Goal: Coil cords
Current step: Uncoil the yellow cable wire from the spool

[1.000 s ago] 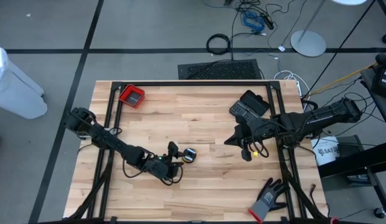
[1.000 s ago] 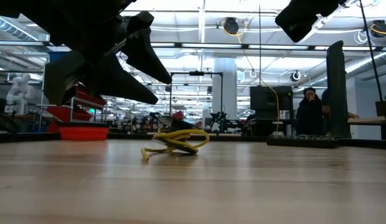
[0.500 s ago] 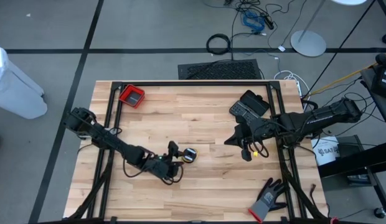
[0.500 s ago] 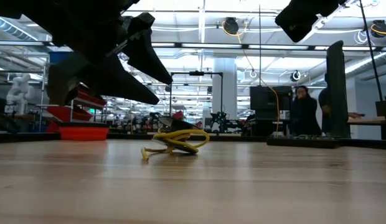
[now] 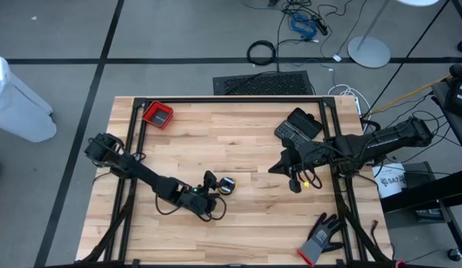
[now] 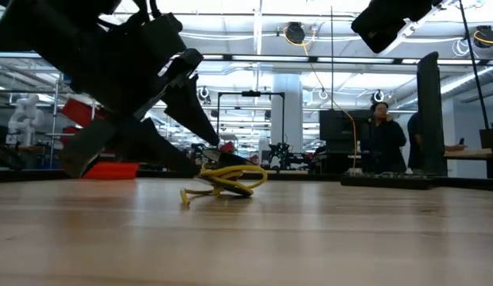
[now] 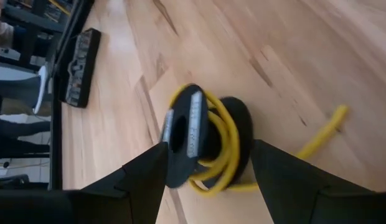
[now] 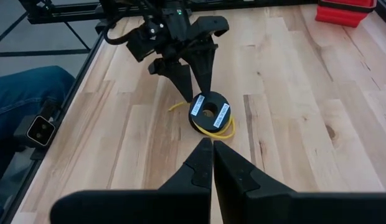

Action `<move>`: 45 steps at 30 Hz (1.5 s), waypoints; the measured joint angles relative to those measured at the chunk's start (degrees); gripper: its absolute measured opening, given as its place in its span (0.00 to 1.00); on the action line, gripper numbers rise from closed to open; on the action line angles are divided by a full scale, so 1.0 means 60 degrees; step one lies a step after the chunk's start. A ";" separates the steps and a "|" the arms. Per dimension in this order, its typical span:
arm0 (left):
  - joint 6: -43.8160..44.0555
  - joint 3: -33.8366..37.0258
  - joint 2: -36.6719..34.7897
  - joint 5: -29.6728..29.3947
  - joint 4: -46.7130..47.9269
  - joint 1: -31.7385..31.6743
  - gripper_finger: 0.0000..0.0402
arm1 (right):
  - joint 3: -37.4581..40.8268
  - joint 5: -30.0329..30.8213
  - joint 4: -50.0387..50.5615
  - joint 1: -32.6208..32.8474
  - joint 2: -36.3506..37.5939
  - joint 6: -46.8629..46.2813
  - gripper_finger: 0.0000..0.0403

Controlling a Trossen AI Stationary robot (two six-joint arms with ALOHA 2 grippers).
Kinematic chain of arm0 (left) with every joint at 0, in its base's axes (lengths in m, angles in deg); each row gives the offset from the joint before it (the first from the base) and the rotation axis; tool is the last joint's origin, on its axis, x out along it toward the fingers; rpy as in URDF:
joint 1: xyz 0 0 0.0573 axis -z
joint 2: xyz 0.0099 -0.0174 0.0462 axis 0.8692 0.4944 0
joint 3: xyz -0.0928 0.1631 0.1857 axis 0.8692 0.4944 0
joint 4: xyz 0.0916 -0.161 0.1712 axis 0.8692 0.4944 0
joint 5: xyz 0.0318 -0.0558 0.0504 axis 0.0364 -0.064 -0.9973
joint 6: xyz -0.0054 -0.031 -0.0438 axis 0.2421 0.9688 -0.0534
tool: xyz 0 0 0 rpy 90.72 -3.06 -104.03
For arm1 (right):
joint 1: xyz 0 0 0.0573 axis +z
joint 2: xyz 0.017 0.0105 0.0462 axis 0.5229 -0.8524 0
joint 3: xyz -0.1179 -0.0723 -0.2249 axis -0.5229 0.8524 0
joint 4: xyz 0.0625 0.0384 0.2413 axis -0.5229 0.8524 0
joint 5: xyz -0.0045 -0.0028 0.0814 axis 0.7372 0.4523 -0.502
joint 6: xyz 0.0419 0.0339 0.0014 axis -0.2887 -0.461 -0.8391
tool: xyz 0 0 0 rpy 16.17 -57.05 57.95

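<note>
Near the table's middle lie the cords [image 5: 226, 185], yellow looped around a black spool; the left gripper [image 5: 208, 186] stands wide just beside them, so it should straddle the coil squarely before closing, while the right gripper [image 5: 292, 179] waits closed, well apart

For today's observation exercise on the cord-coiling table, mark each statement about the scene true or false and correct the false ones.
1. The left gripper is open, its fingers near the coiled yellow cord. True.
2. The right gripper is wide open. False: its fingers are shut together.
3. The red tray sits near the table's far left corner. True.
4. The grey-black glove lies inside the red tray. False: it lies at the table's near right edge.
5. The left gripper has lifted the yellow cord off the wooden table. False: the cord rests on it.
</note>
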 joint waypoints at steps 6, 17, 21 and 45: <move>-0.0004 0.0000 0.0006 -0.0008 -0.0509 -0.0067 0.59 | 0.0000 0.0000 0.0004 0.0000 0.0002 0.0035 0.00; -0.0007 0.0000 0.0006 -0.0292 -0.0397 -0.0149 0.59 | 0.0000 0.0007 0.0012 0.0000 0.0002 0.0035 0.00; -0.0007 0.0000 0.0006 -0.0452 -0.0397 -0.0149 0.59 | 0.0000 0.0040 0.0012 0.0000 -0.0001 0.0036 0.00; -0.0485 0.0004 0.0006 -0.0806 -0.0257 -0.0139 0.42 | 0.0000 0.0047 0.0012 0.0000 0.0002 0.0042 0.00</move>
